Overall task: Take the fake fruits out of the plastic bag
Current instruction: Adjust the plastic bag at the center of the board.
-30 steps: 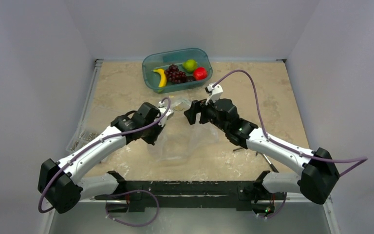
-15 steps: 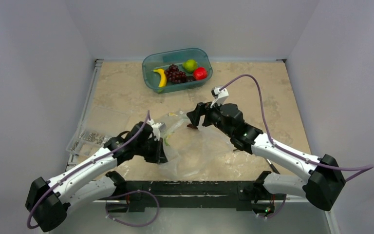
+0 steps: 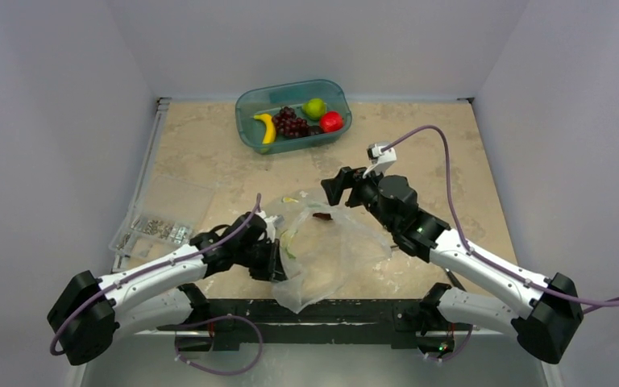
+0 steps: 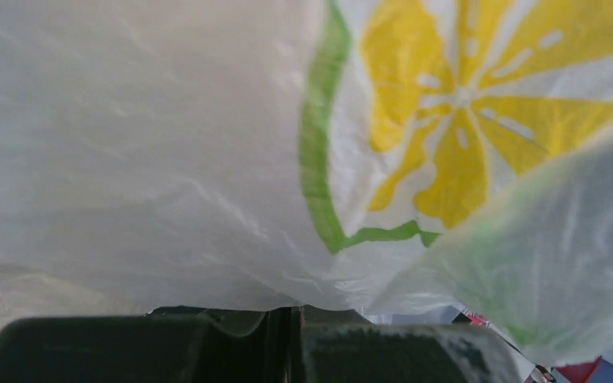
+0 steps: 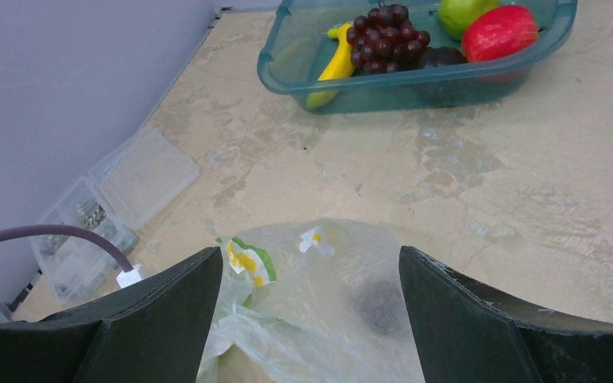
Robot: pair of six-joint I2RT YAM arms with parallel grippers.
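Observation:
The clear plastic bag (image 3: 326, 254) lies crumpled near the table's front edge, with a yellow and green lemon print (image 4: 447, 136). My left gripper (image 3: 277, 260) is shut on its left edge; in the left wrist view the bag (image 4: 144, 159) fills the frame above the closed jaws (image 4: 295, 339). My right gripper (image 3: 333, 191) is open and empty, hovering over the bag's far end (image 5: 311, 267). A dark blob (image 5: 379, 303) shows through the bag (image 5: 343, 319). A banana (image 3: 266, 127), purple grapes (image 3: 290, 122) and a green apple (image 3: 315, 108) lie in the tub.
The teal tub (image 3: 246, 105) stands at the back centre and also holds a red fruit (image 3: 332, 121); it shows in the right wrist view (image 5: 287, 76) too. A flat clear box of metal parts (image 3: 155, 226) lies at the left edge.
My left gripper has pulled the bag toward the near edge, and the bag has spread out. My right gripper has shifted a little to the right and stands off the bag.

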